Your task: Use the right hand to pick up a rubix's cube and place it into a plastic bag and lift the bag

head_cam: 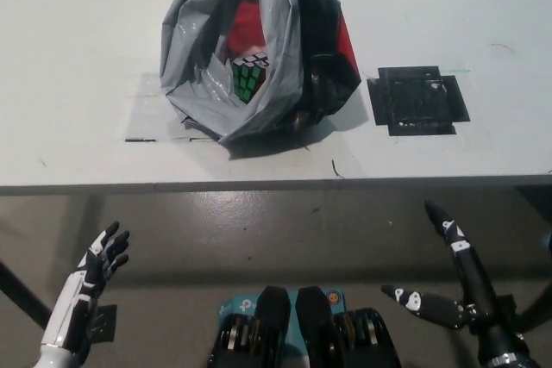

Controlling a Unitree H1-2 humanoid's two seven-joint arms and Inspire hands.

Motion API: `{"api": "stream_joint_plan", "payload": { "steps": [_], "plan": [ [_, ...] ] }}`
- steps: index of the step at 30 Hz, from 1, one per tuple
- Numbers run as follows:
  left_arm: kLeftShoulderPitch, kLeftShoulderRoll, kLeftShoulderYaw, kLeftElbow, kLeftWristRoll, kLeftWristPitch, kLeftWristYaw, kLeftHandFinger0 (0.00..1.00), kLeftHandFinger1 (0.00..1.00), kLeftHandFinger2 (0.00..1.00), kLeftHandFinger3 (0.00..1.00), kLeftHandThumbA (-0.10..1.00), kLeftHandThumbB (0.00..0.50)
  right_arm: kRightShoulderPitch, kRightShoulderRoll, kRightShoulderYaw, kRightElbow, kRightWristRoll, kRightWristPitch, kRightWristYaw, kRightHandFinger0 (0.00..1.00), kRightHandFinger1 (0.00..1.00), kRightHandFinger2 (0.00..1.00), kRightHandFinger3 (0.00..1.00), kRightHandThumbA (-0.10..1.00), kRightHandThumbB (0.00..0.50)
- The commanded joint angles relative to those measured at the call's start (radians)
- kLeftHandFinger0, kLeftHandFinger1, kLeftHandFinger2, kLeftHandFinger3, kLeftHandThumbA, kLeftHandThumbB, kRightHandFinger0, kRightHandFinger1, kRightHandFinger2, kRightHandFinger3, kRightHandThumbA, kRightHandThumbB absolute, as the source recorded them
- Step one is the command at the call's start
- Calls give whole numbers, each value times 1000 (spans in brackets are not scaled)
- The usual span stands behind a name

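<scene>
A grey plastic bag (216,32) stands on the white table (78,58), its mouth gaping toward me. Inside it sits the Rubik's cube (246,77), green and white faces showing, with something red behind it. My black right hand (453,277) is low at the bottom right, below the table's front edge, open with fingers spread and holding nothing. My white left hand (95,269) rests at the bottom left, also below the table edge, open and empty. Both hands are far from the bag.
A black square mat (417,99) lies on the table to the right of the bag. Faint tape marks (138,138) lie left of the bag. The table's front edge (259,185) runs across the middle, with grey floor (259,239) beneath.
</scene>
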Motion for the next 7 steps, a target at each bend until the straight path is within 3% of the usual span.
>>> {"api": "stream_joint_plan", "payload": {
  "steps": [1, 2, 4, 7],
  "plan": [
    [7, 3, -15, -22, -9, -51, -23, 1000, 1000, 1000, 1000, 1000, 205, 30, -7, -3, -71, 6, -34, 4, 1000, 1000, 1000, 1000, 1000, 186],
    [10, 0, -16, -23, -9, -50, -22, 1000, 1000, 1000, 1000, 1000, 205, 37, -8, -4, -80, 8, -32, 5, 1000, 1000, 1000, 1000, 1000, 181],
    [14, -1, -18, -23, -4, -53, -22, 1000, 1000, 1000, 1000, 1000, 194, 69, -3, -10, -112, 62, -28, 22, 1000, 1000, 1000, 1000, 1000, 123],
    [3, 1, -13, -13, -7, -57, -19, 1000, 1000, 1000, 1000, 1000, 192, 98, 4, -8, -148, 69, -20, 23, 1000, 1000, 1000, 1000, 1000, 100]
  ]
}}
